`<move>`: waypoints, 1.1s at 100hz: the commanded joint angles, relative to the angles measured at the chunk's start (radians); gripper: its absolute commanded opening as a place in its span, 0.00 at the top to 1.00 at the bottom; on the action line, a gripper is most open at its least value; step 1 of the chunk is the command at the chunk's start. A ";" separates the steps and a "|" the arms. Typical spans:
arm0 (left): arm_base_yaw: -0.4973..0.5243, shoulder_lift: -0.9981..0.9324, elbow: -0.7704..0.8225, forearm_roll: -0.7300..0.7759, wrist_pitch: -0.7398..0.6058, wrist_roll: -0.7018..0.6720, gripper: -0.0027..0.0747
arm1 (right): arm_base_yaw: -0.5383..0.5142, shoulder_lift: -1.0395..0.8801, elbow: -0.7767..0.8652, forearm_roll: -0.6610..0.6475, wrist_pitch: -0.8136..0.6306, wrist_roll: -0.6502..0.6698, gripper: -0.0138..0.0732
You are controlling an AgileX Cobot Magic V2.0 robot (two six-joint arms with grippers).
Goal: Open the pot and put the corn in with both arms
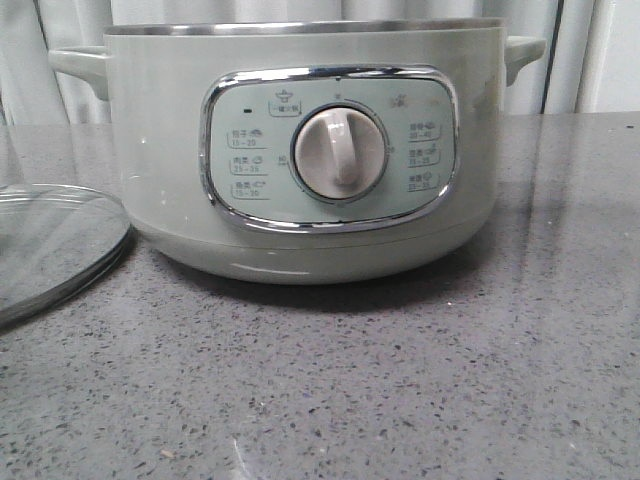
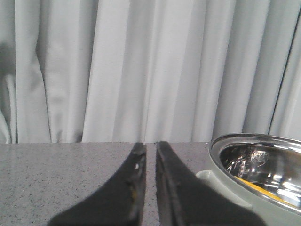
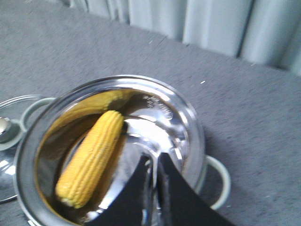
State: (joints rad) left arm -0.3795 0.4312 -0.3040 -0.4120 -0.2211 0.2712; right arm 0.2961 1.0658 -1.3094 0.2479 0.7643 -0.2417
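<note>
Corn [image 3: 91,157] lies inside pot [image 1: 300,150]; lid [image 1: 50,245] on table [image 1: 400,380] beside pot. Both jaws narrow, empty. Task looks done; next likely arm retreat.

A big table top [image 1: 400,390] fills the lower part of the front view. It is dark grey stone with lots of tiny black and white dots, and it looks smooth — a soft, pale shine lies on it to the right of the pot. The same grey speckled top shows in the lower left of the left wrist view and across the upper part of the right wrist view.

Behind it hangs a long curtain [image 2: 141,70]. It is pale grey-white and falls in tall, soft folds — some bright, some shadowy. The light is even and gentle, with no hard shadows.
</note>
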 commanded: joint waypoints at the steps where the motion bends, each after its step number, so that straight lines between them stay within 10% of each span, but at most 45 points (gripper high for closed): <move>1: -0.009 -0.043 -0.032 0.019 -0.024 0.000 0.99 | -0.002 -0.084 0.053 -0.033 -0.144 -0.013 0.92; 70: -0.009 -0.239 0.091 0.048 0.018 0.000 0.99 | -0.002 -0.689 0.859 -0.113 -0.751 -0.013 0.92; 110: -0.009 -0.239 0.095 0.048 0.020 0.000 0.99 | -0.002 -0.847 1.038 -0.113 -0.802 -0.013 0.92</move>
State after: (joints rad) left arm -0.3795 0.1831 -0.1820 -0.3687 -0.1375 0.2712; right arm 0.2961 0.2126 -0.2552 0.1447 0.0409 -0.2422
